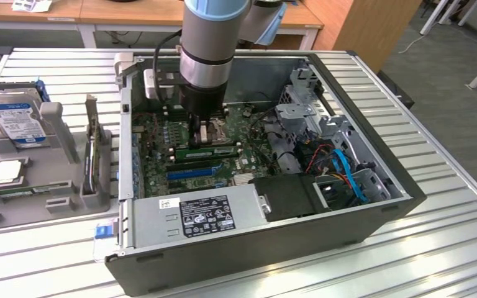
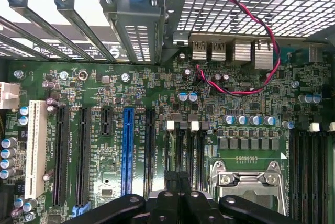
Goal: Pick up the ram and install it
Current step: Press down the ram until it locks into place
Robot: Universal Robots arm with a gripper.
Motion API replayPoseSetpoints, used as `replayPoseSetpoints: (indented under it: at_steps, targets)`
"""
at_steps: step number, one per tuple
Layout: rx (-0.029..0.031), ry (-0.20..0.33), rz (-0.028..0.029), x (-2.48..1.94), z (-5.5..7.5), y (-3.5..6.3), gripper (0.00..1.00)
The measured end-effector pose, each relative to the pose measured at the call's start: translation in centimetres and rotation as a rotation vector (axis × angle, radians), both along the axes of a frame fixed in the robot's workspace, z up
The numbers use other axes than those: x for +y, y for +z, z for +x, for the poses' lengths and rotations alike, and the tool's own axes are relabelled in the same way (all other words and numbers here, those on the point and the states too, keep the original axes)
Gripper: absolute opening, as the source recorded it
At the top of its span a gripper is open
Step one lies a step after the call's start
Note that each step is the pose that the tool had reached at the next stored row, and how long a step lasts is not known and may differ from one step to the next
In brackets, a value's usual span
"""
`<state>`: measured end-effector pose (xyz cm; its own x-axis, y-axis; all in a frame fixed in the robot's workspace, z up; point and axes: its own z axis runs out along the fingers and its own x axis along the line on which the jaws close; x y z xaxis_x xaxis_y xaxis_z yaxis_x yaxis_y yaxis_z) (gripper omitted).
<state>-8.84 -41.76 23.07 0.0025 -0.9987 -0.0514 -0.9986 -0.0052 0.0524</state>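
Green and narrow, the ram (image 1: 208, 151) lies across the motherboard (image 1: 159, 133) inside the open computer case (image 1: 371, 205), just below the gripper (image 2: 178, 203). Its closed, empty jaws hang above, partly cut off.

green ram stick (image 1: 208, 151) with black chips, lying lengthwise in motherboard slot inside open case, just above the blue slots
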Motion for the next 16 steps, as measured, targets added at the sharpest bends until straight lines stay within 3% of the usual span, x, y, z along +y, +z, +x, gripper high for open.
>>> replayPoseSetpoints:
  at_steps: [16]
  targets:
    - [0.0,0.0,0.0,0.0,0.0,-0.18,0.1]
